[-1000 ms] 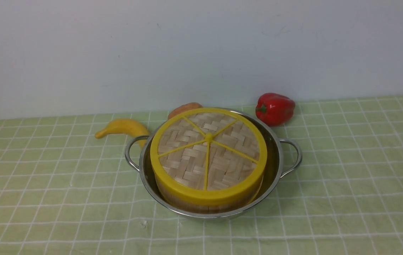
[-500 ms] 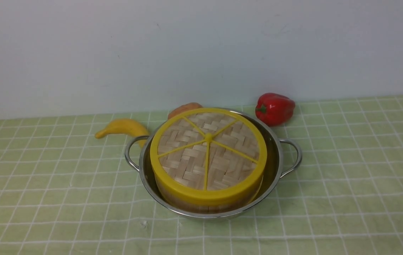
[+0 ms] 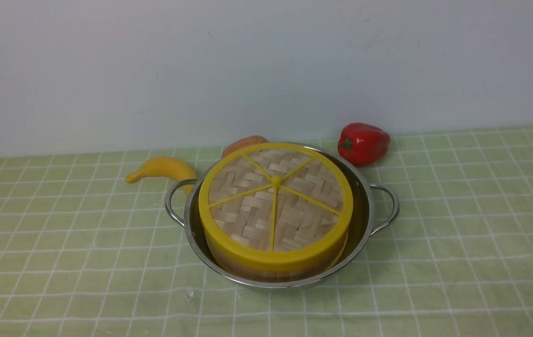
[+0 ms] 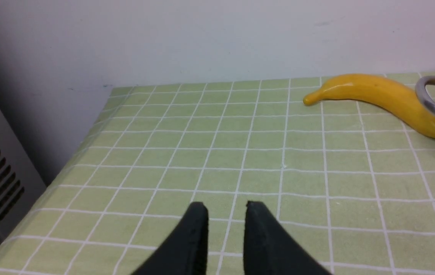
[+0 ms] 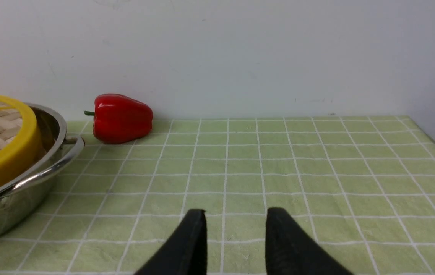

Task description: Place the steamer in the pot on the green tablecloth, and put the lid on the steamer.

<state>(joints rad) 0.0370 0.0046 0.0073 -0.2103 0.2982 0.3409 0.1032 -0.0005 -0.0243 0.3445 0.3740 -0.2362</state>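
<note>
Jaws of the left gripper point(image 4: 226, 208) and right gripper point(image 5: 236, 214) stand released; the right gripper is lower than before, and everything on the table matches before.

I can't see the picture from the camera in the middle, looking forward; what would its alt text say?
A steamer with its woven, yellow-rimmed lid on top sits inside a steel pot on a green checked tablecloth. A yellow banana lies to the left and a red pepper behind, to the right.
</note>
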